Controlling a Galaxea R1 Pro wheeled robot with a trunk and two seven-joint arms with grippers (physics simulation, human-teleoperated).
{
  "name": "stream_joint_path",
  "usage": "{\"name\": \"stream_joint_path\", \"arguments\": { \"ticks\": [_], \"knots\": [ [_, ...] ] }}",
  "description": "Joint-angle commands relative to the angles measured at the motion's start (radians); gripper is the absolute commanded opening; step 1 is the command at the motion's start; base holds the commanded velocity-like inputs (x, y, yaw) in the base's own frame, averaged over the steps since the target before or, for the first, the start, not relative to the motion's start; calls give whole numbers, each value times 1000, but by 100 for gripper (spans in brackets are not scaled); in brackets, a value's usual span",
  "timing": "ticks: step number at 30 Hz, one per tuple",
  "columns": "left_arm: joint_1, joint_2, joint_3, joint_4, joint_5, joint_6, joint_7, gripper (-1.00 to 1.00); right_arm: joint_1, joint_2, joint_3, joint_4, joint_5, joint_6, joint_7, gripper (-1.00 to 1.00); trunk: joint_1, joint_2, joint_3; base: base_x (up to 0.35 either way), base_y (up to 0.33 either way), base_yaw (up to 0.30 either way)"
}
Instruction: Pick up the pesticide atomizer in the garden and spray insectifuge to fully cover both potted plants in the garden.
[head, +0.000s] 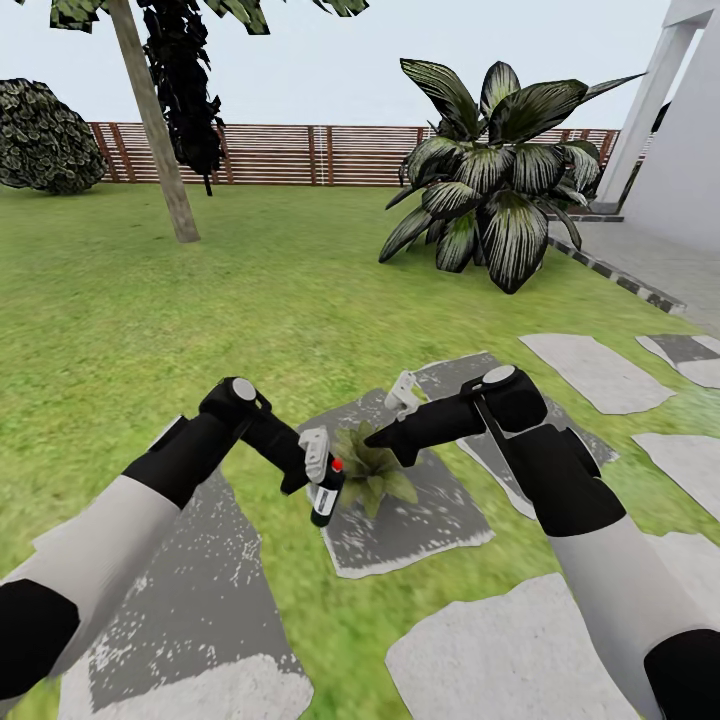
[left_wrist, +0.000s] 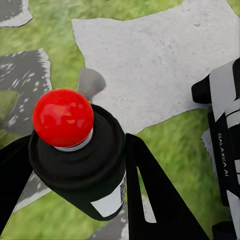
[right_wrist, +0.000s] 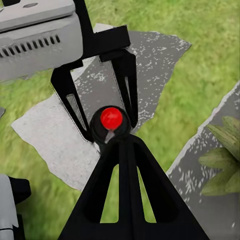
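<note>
My left gripper (head: 322, 488) is shut on the pesticide atomizer (head: 326, 498), a dark bottle with a white label and a red top (head: 337, 465), held upright. In the left wrist view the bottle (left_wrist: 82, 167) sits between both black fingers (left_wrist: 155, 200). Just right of it, one potted plant (head: 375, 472), a low green rosette, stands on a grey stepping stone (head: 440, 515). My right gripper (head: 371, 438) is shut, hovering above the plant with its tip aimed at the bottle. In the right wrist view its tip (right_wrist: 118, 136) points toward the red top (right_wrist: 111, 117). The second potted plant is out of view.
Grass surrounds several flat stepping stones (head: 590, 370). A big striped-leaf palm (head: 495, 190) stands ahead on the right, beside the white house (head: 685, 140). A tree trunk (head: 155, 130), a round dark shrub (head: 45, 135) and the brown slatted fence (head: 300, 153) lie further back.
</note>
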Motion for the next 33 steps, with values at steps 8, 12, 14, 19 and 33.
{"name": "stream_joint_path", "arguments": {
  "ticks": [8, 12, 14, 19, 33],
  "knots": [
    [-34, -7, -1, -2, -3, 35, -5, -100, -1, 0, 1, -1, 10, 6, 10, -100, 0, 0, -1, 0, 0, 0],
    [-35, -7, -1, -2, -3, 36, -5, -100, -1, 0, 1, -1, 11, 6, 10, -100, 0, 0, -1, 0, 0, 0],
    [-35, -16, -1, -2, -3, 37, -5, -100, -1, 0, 1, -1, 11, 6, 10, -100, 0, 0, -1, 0, 0, 0],
    [-35, -49, -1, -1, -3, 37, -5, -100, -1, 0, 1, -1, 11, 6, 10, -100, 0, 0, -1, 0, 0, 0],
    [-46, -66, -1, -3, -3, 37, -5, -100, -1, 0, 1, -1, 11, 6, 10, -100, 0, 0, -1, 0, 0, 0]
  ]
}}
